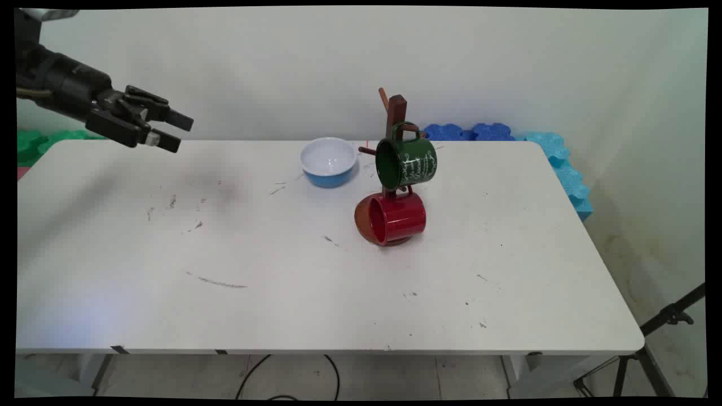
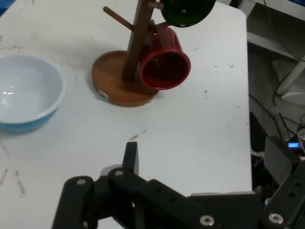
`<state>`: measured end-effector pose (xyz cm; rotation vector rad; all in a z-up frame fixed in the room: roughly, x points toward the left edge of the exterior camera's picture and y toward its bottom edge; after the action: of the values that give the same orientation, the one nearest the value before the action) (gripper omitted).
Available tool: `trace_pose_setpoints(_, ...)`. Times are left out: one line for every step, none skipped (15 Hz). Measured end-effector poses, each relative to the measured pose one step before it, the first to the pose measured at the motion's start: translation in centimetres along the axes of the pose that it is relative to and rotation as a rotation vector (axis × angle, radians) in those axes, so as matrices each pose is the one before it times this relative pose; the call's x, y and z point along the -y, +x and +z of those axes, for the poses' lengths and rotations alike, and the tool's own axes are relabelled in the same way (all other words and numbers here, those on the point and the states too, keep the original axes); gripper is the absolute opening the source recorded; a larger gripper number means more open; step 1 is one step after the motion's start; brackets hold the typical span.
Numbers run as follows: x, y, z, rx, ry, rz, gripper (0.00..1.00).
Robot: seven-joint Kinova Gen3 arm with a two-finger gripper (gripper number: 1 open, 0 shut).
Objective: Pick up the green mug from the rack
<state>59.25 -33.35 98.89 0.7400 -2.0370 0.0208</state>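
Gripper (image 1: pixel 172 131) hangs empty, fingers a bit apart, high off the table (image 1: pixel 282 293), with the blue bowl (image 1: pixel 328 162) nearest ahead and the mug tree (image 1: pixel 395 169) holding green mug (image 1: pixel 407 162) and red mug (image 1: pixel 395 219) further beyond.

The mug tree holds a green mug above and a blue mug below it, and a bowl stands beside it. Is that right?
Not quite: the main view shows that the lower mug is red, not blue. The green mug does hang above it on the mug tree, and the bowl stands beside it.

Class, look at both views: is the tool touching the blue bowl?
Apart. The main view shows the tool raised over the table's far left, bare tabletop separating it from the blue bowl.
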Motion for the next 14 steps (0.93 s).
trace_pose_setpoints(-0.301,-0.027,0.013,0.00045,-0.00583,-0.00109,1.0)
trace_pose_setpoints(-0.319,-0.071,-0.009,0.00101,-0.0061,-0.00149,1.0)
trace_pose_setpoints(-0.257,-0.075,-0.01,0.00128,-0.00443,-0.00101,1.0)
trace_pose_setpoints(-0.273,-0.085,0.005,0.00148,-0.00451,-0.00113,1.0)
trace_pose_setpoints(-0.247,-0.097,0.009,0.00116,-0.00334,-0.00138,1.0)
trace_pose_setpoints(-0.191,-0.064,0.026,0.00106,-0.00276,-0.00072,1.0)
trace_pose_setpoints(-0.186,-0.049,0.057,0.00116,-0.00285,-0.00064,1.0)
trace_pose_setpoints(-0.189,-0.07,0.041,0.00079,-0.00194,-0.00056,1.0)
trace_pose_setpoints(-0.156,-0.044,0.045,0.00035,-0.00135,-0.00043,1.0)
trace_pose_setpoints(-0.173,-0.048,0.047,0.00061,-0.00118,-0.00066,1.0)
trace_pose_setpoints(-0.147,-0.034,0.065,0.00025,-0.00069,-0.00084,1.0)
trace_pose_setpoints(-0.105,-0.019,0.05,-0.00028,-0.00003,-0.00061,1.0)
trace_pose_setpoints(-0.101,-0.017,0.08,-0.00037,0.00027,-0.00101,1.0)
trace_pose_setpoints(-0.123,0.001,0.103,-0.00165,0.00164,-0.00121,1.0)
